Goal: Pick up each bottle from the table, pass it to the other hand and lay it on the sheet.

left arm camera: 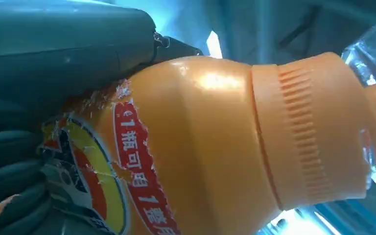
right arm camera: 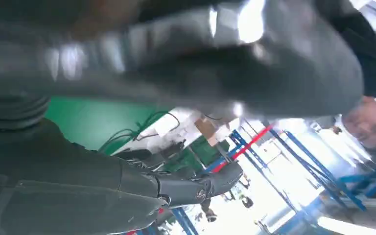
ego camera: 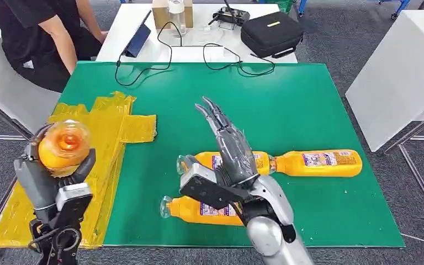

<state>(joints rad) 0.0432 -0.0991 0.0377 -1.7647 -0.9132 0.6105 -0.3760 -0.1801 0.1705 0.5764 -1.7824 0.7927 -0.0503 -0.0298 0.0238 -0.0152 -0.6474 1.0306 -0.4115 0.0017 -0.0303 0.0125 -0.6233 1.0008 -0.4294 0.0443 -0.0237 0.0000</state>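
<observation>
A green mat (ego camera: 287,110) covers the table, grey carpet (ego camera: 337,33) around it. The yellow sheet (ego camera: 116,124) lies at its left edge. Left hand (ego camera: 52,185) grips an orange bottle (ego camera: 64,144), cap toward the camera, above the sheet. Right hand (ego camera: 226,149) hovers, fingers straight and holding nothing, over three bottles (ego camera: 317,163) lying lengthwise, left to right.

Evenly bright from overhead, sharp in head view; glare on the held bottle (left arm camera: 215,147); blurred in right wrist view.
</observation>
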